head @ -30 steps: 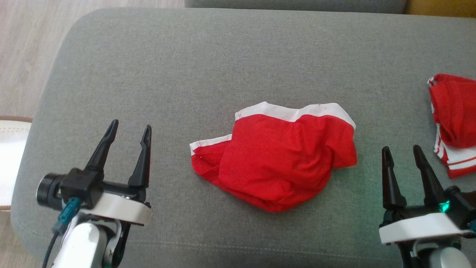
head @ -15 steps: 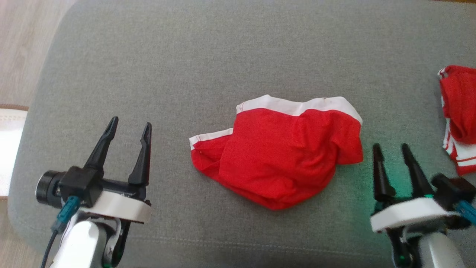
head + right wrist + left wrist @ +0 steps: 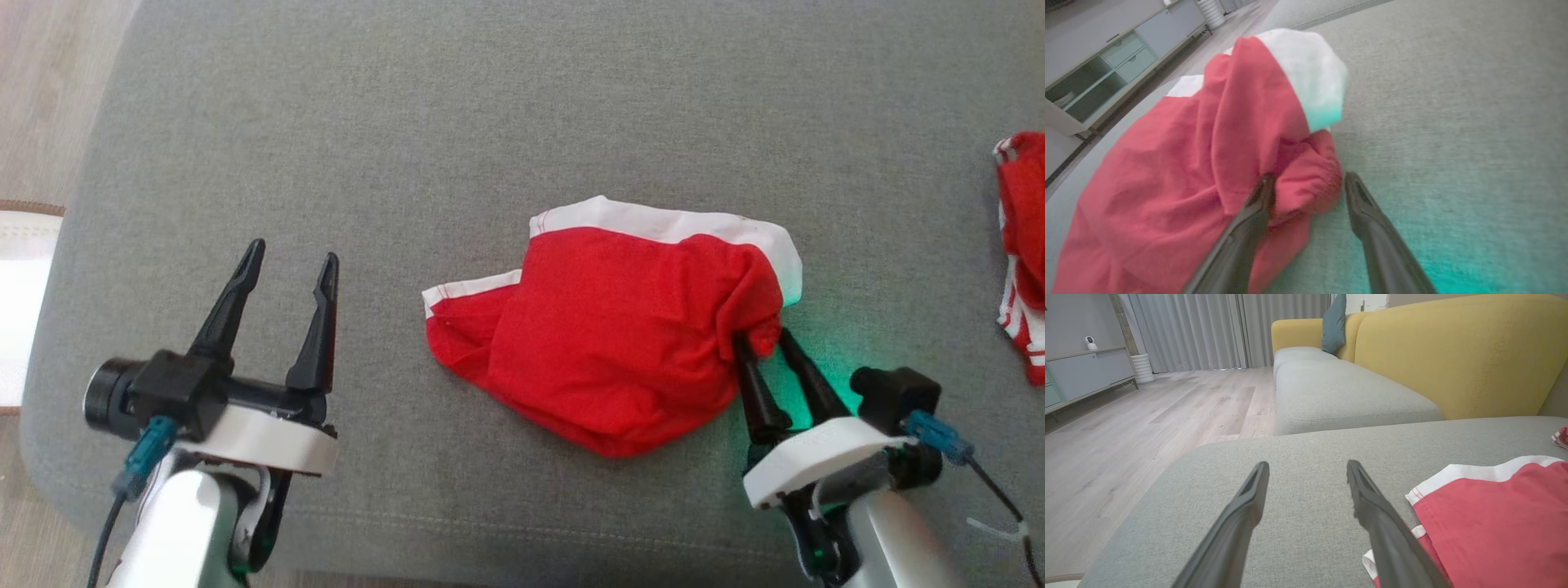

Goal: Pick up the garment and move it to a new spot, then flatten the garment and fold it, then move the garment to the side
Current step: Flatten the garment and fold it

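A red garment (image 3: 604, 343) with a white band along its far edge lies crumpled near the middle of a grey sofa cushion (image 3: 457, 122), and a second red-and-white garment (image 3: 1020, 245) lies well apart at the cushion's right edge. The left gripper (image 3: 292, 255) hovers over bare cushion left of the garment, fingers spread and touching nothing. The right gripper (image 3: 761, 339) reaches the garment's right corner, its fingers apart on either side of a bunched fold, seemingly not clamped on it.
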Controlling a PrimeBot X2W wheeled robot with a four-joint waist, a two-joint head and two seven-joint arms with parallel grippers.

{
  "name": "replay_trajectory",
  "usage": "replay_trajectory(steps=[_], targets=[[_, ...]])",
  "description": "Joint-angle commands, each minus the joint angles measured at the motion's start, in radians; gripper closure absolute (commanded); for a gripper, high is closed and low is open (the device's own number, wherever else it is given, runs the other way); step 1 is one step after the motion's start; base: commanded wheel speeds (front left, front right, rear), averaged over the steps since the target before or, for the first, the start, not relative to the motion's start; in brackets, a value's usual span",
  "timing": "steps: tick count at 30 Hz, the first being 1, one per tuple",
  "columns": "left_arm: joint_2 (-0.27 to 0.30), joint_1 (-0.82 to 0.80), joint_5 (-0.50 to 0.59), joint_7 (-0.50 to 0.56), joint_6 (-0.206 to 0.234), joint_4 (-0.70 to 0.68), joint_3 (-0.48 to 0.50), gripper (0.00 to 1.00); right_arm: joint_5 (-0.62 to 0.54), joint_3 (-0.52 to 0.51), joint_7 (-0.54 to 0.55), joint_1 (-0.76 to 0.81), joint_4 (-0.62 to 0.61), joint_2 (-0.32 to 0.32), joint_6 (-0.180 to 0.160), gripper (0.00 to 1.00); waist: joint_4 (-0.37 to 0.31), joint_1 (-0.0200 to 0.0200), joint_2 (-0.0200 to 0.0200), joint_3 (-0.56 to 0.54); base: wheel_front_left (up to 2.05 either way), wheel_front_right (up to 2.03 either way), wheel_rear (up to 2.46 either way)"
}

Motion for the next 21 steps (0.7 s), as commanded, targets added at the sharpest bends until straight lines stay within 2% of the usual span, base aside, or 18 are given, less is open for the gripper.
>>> replay_trajectory(steps=[1, 5, 8, 15, 18, 21], targets=[[0.012, -0.046, 0.008, -0.008, -0.003, -0.025, 0.048, 0.00, 0.004, 0.029, -0.014, -0.030, -0.021, -0.004, -0.001, 1.00, 0.001, 0.0000, 0.0000, 0.001, 0.00, 0.00, 0.00], [0.006, -0.046, 0.011, -0.008, -0.007, -0.022, 0.055, 0.00, -0.021, 0.012, -0.052, -0.036, -0.028, -0.004, -0.001, 1.00, 0.002, 0.0000, 0.0000, 0.003, 0.00, 0.00, 0.00], [0.001, -0.043, 0.014, -0.008, -0.009, -0.021, 0.060, 0.00, -0.070, -0.041, -0.064, -0.025, -0.066, -0.004, -0.001, 1.00, 0.003, 0.0000, 0.0000, 0.001, 0.00, 0.00, 0.00], [-0.008, -0.038, 0.017, -0.008, -0.016, -0.024, 0.075, 0.00, -0.255, -0.209, -0.032, 0.018, -0.247, -0.010, -0.001, 1.00, 0.000, 0.0000, 0.0000, 0.008, 0.00, 0.00, 0.00], [-0.012, -0.041, 0.018, -0.008, -0.022, -0.023, 0.080, 0.00, -0.341, -0.215, -0.002, 0.034, -0.299, -0.020, -0.001, 1.00, 0.000, 0.0000, 0.0000, 0.014, 0.00, 0.00, 0.00], [-0.017, -0.045, 0.019, -0.008, -0.028, -0.022, 0.083, 0.00, -0.394, -0.173, 0.034, 0.058, -0.305, -0.019, -0.001, 1.00, 0.002, 0.0000, 0.0000, 0.021, 0.00, 0.00, 0.00]])
